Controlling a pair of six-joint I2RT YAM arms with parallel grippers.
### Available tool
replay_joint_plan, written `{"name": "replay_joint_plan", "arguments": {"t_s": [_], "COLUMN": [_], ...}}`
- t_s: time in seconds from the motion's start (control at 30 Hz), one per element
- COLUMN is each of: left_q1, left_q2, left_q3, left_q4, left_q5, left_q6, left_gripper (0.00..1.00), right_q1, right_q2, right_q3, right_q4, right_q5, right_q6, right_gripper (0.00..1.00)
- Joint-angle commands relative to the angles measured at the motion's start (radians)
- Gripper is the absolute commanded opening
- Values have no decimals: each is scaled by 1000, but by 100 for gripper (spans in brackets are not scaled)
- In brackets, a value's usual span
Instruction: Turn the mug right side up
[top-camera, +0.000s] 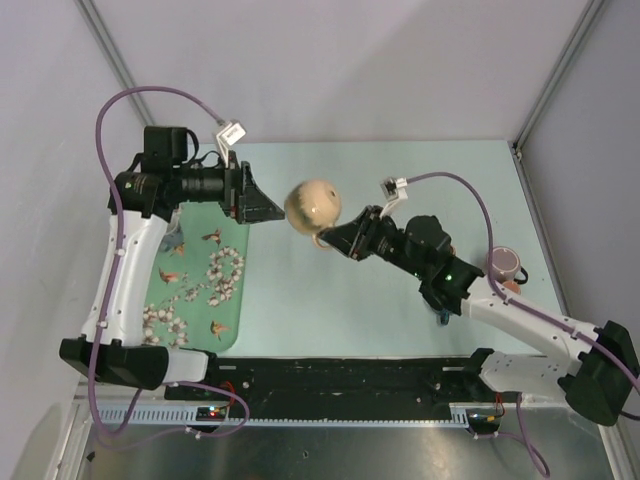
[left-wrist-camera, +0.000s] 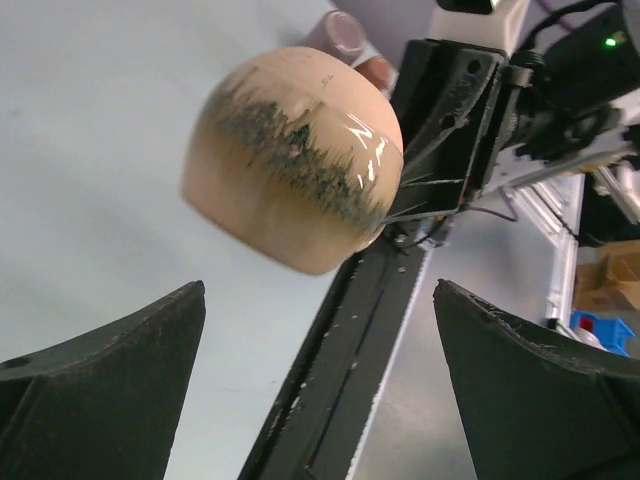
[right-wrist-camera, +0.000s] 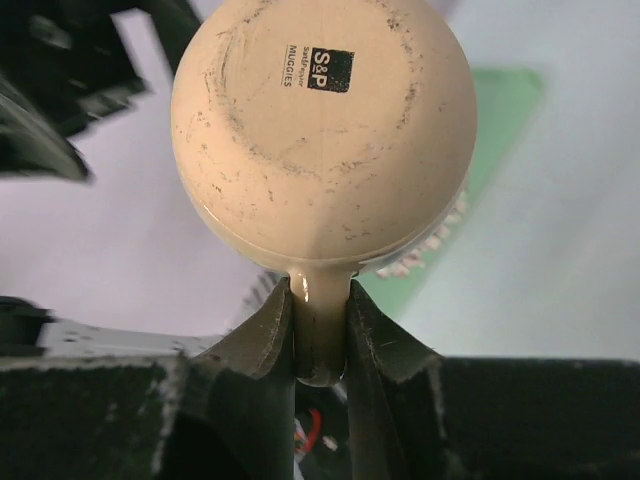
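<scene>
Tan ceramic hung in the air over the pale table (top-camera: 330, 300): the mug (top-camera: 312, 205) was lifted clear of it, pinched by its handle (right-wrist-camera: 320, 320) between the closed fingers of the right gripper (top-camera: 338, 236). Its stamped base faced back toward the right wrist and partly upward, so its axis lay tilted rather than upright and its mouth showed in no view (what, if anything, was inside could not be told). The left gripper (top-camera: 270, 210), jaws spread wide and holding nothing, stood just beside the mug on its left, level with the speckled rounded wall and not touching it. A further roll of the right wrist, or a handover to the left, looked like the turn that remained. A small mauve mug (top-camera: 505, 265) stood mouth-up near the right arm, seemingly empty; a floral cloth (top-camera: 200, 290) lay under the left arm
</scene>
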Motion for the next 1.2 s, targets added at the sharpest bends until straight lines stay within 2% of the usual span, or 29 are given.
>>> {"name": "replay_joint_plan", "arguments": {"t_s": [0.0,0.17,0.2,0.27,0.4,0.47,0.5,0.53,0.57,0.6,0.7,0.73,0.77,0.83,0.93,1.0,1.07,1.17], "left_q1": [-53,-64,-64,-63,-64,-64,-64,-62,-60,-56,-45,-43,-41,-46,-47,-43,-26,28], "left_q2": [-23,-16,-14,-10,-6,-7,-7,-7,-7,-6,-4,-5,-5,10,73,136,205,320], "left_q3": [58,58,61,78,126,137,136,132,119,107,45,22,1,-35,-83,-122,-153,-146], "left_q4": [8,23,29,42,67,77,82,89,95,100,103,102,102,104,102,102,101,101], "left_q5": [131,113,119,142,166,147,128,108,70,32,-184,-261,-367,-576,-904,-1055,-1110,-1106], "left_q6": [-77,-101,-110,-134,-175,-186,-195,-202,-208,-210,-185,-162,-135,-44,127,224,293,325], "left_gripper": [100,100,98,89,57,35,18,9,5,2,1,0,0,0,0,0,0,0], "right_q1": [26,60,64,72,77,73,69,64,60,50,19,7,-1,-15,-28,-31,-34,-40], "right_q2": [40,95,112,149,215,245,262,275,290,301,311,308,302,283,242,217,194,162], "right_q3": [119,162,171,188,201,201,201,201,201,201,202,202,201,202,201,201,201,202], "right_q4": [368,451,456,460,465,465,471,477,484,486,413,363,317,195,-40,-179,-298,-427], "right_q5": [-92,-94,-96,-104,-121,-137,-148,-161,-173,-184,-185,-177,-161,-112,-6,67,135,198], "right_q6": [53,67,75,90,122,148,167,184,202,215,250,251,240,213,132,70,17,-38], "right_gripper": [0,0,0,0,0,0,0,0,0,3,65,82,91,97,99,99,99,99]}}
